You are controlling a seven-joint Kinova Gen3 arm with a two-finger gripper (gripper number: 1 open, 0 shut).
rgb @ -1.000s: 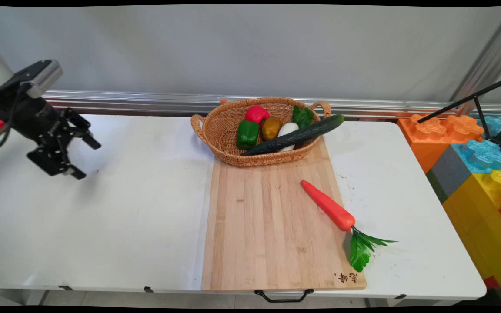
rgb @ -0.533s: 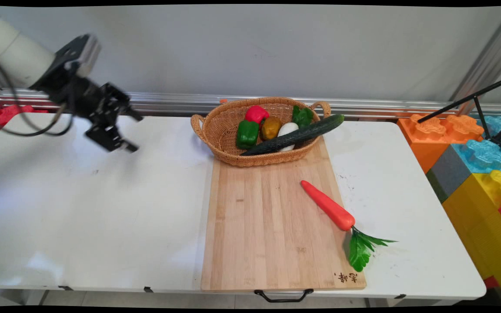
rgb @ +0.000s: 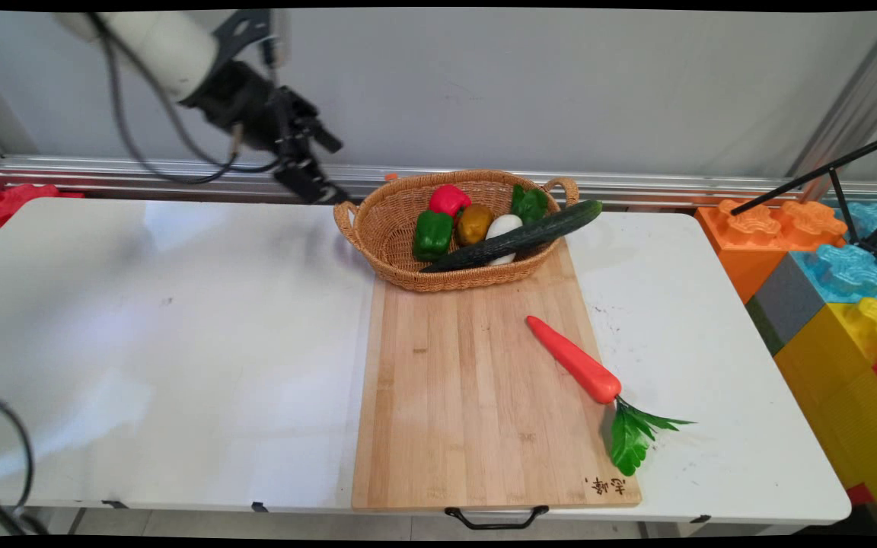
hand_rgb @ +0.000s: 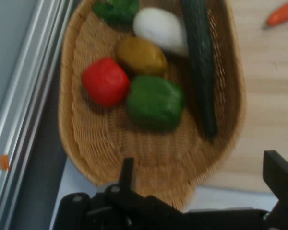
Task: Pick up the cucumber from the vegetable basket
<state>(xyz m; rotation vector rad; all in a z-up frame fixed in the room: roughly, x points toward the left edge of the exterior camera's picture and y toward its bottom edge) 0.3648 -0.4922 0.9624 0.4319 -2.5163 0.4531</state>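
My gripper [rgb: 337,172] hangs open and empty above the table's far edge, just left of the wicker basket [rgb: 385,228] and its left handle. In the hand view the gripper [hand_rgb: 201,175] looks down on the basket [hand_rgb: 96,139], which holds a red pepper [hand_rgb: 105,81], a green pepper [hand_rgb: 156,102], a brown potato [hand_rgb: 142,55], a white vegetable [hand_rgb: 161,28], another green vegetable [hand_rgb: 116,9] and a long cucumber [hand_rgb: 200,62]. The cucumber [rgb: 515,237] sticks out over the basket's right rim. An orange carrot [rgb: 574,359] with green leaves lies on the wooden cutting board [rgb: 461,396].
The cutting board has a black handle [rgb: 495,518] at the table's near edge. Large coloured toy blocks [rgb: 827,281] stand off the table's right end, crossed by a black tripod leg [rgb: 819,176]. Red blocks [rgb: 16,195] lie at the far left. An aluminium rail [rgb: 180,172] runs along the wall.
The arm has swung from the table's left side up and to the right, bringing the open gripper to the basket's left handle. Nothing on the table has moved.
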